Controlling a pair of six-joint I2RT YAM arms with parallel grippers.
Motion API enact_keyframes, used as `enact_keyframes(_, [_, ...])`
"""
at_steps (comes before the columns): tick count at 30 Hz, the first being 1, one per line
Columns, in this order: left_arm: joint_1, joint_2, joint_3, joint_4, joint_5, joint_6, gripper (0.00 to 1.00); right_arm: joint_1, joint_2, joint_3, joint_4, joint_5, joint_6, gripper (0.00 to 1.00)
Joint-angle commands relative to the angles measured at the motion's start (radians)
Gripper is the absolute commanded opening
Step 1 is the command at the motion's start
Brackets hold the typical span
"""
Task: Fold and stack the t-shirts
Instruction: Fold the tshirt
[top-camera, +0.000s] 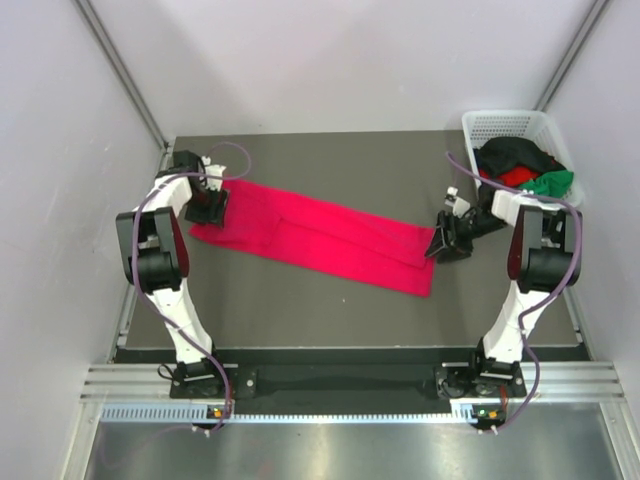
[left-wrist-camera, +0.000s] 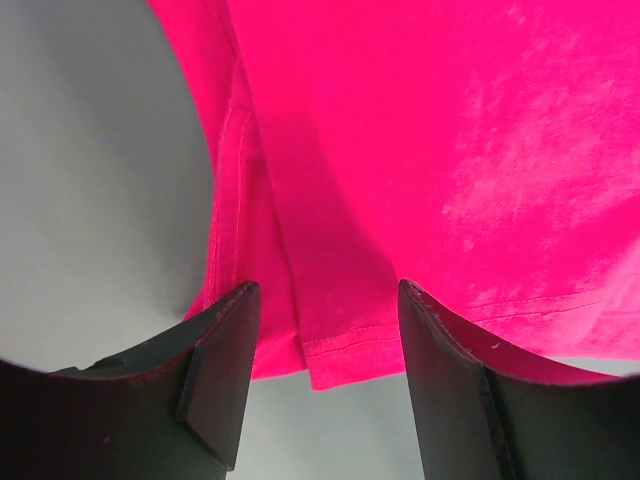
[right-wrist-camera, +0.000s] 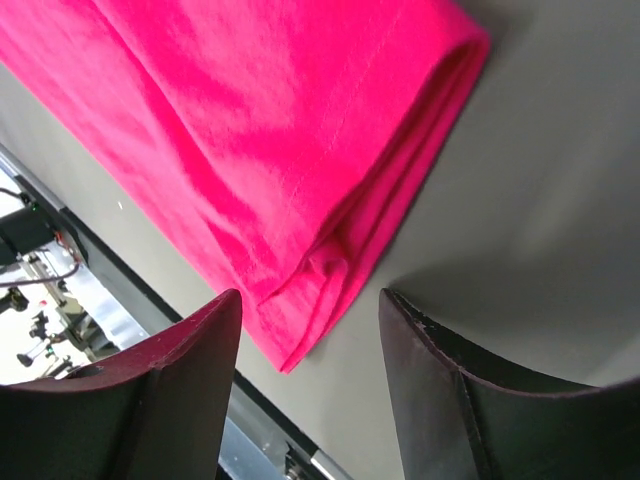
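A crimson-pink t-shirt (top-camera: 310, 235) lies flat on the dark table, folded into a long strip that runs diagonally from far left to near right. My left gripper (top-camera: 212, 212) hovers over its left end. In the left wrist view the left gripper (left-wrist-camera: 328, 290) is open, with the shirt (left-wrist-camera: 400, 150) and its stitched hem lying loose on the table between the fingers. My right gripper (top-camera: 440, 245) sits at the right end. The right wrist view shows the right gripper (right-wrist-camera: 310, 295) open above the folded corner of the shirt (right-wrist-camera: 270, 130), not touching it.
A white mesh basket (top-camera: 500, 118) stands at the far right corner, behind the right arm. It holds a black shirt (top-camera: 515, 155), a red one (top-camera: 515, 177) and a green one (top-camera: 552, 183). Grey walls enclose the table (top-camera: 330, 310) on three sides.
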Motion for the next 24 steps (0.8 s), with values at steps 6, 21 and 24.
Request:
enact_keyframes(6, [0.003,-0.04,-0.015,0.021,-0.023,0.012,0.62,0.051,0.054,0.057,0.053,0.012,0.036,0.58])
enact_keyframes(21, [0.078,-0.077,-0.049,0.066,-0.139,0.006,0.61,0.068,0.042,0.007,0.068,0.152,0.098,0.54])
enact_keyframes(24, [0.077,-0.072,-0.046,0.074,-0.188,0.008,0.61,0.068,0.014,-0.01,0.073,0.192,0.112,0.54])
